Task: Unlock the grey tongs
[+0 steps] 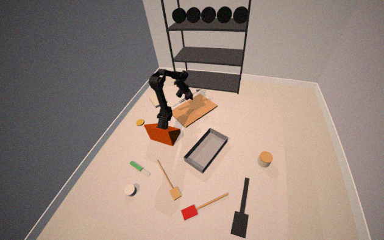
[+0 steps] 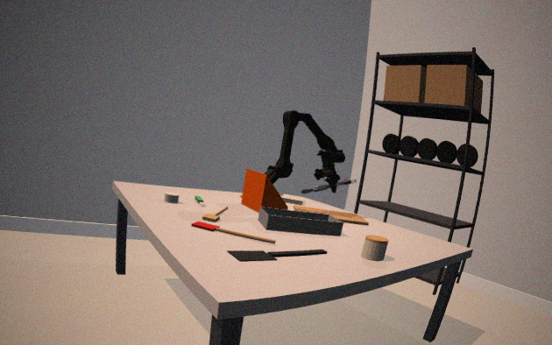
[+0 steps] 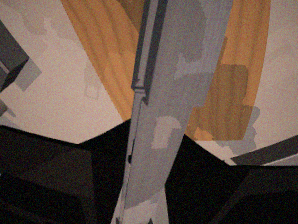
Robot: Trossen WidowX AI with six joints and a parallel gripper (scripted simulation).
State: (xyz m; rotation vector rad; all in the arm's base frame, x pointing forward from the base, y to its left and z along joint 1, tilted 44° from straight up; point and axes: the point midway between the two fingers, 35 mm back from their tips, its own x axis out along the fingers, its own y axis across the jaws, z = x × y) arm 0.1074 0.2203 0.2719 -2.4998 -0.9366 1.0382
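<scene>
Gripper (image 2: 334,186) clamps the grey tongs (image 2: 328,186), holding them nearly level in the air, centre-right of frame, above the wooden board (image 2: 335,214); roasting tin (image 2: 300,222) sits just below-left

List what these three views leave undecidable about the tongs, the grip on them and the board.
- Lock near the hinge: too small in the top and exterior views; the tongs show as a thin bar.
- Tong tips: cut off by the wrist view's top edge, so open or closed is unclear.
- Finger contact: the gripper is shut on the tongs, but the pads are dark and blurred.
- Wooden board: partly covered by tongs in the wrist view.
</scene>
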